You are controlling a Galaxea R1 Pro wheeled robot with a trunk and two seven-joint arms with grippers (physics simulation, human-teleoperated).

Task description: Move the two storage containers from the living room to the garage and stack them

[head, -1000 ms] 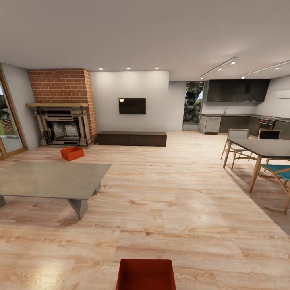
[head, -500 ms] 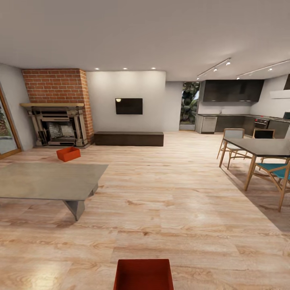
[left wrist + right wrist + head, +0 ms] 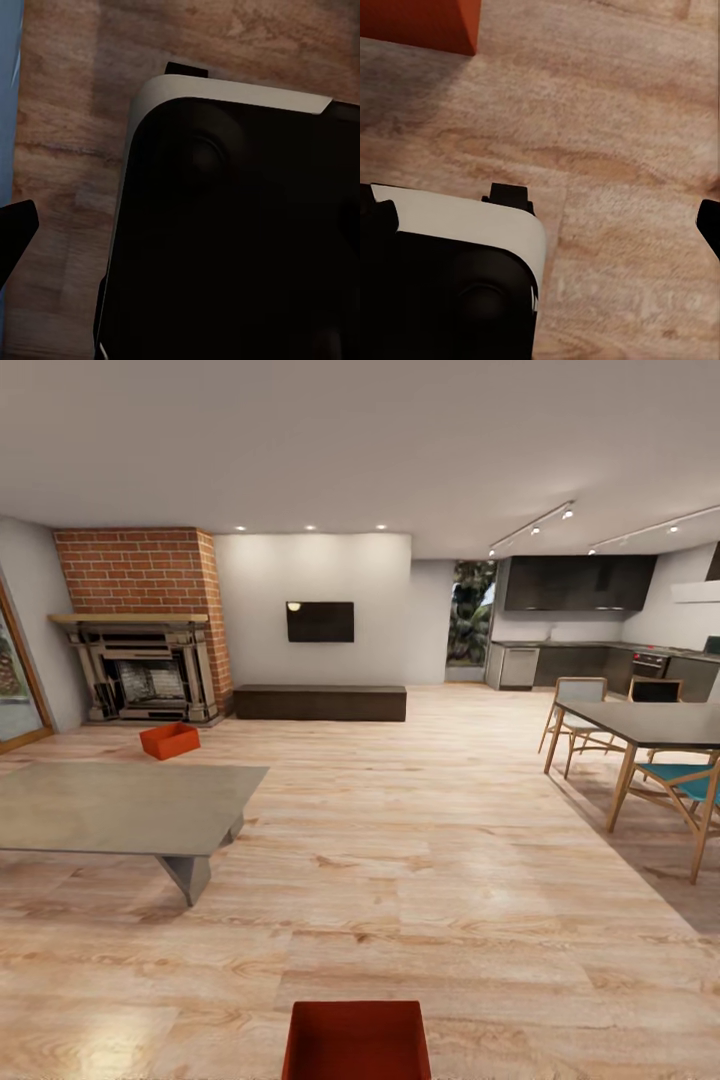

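Two red-orange storage containers stand on the light wood-plank floor of the living room. One container (image 3: 169, 740) sits far off, in front of the brick fireplace (image 3: 140, 622). The other container (image 3: 356, 1040) lies close below me at the head view's lower edge, and its corner (image 3: 420, 22) also shows in the right wrist view. My right gripper (image 3: 540, 217) hangs over bare planks beside my base, one dark fingertip (image 3: 711, 225) at the picture's edge, nothing held. My left gripper (image 3: 180, 232) hangs likewise, with one fingertip (image 3: 15, 232) wide to the side.
A low grey table (image 3: 120, 805) stands at the left. A dark low bench (image 3: 320, 703) runs along the back wall under a screen. A dining table (image 3: 650, 725) with chairs is at the right, a kitchen behind it. Open wood floor stretches through the middle.
The whole head view slid slightly left between the earliest frame and the middle one, so the camera turned. Since then it holds nearly still. The containers stay put.
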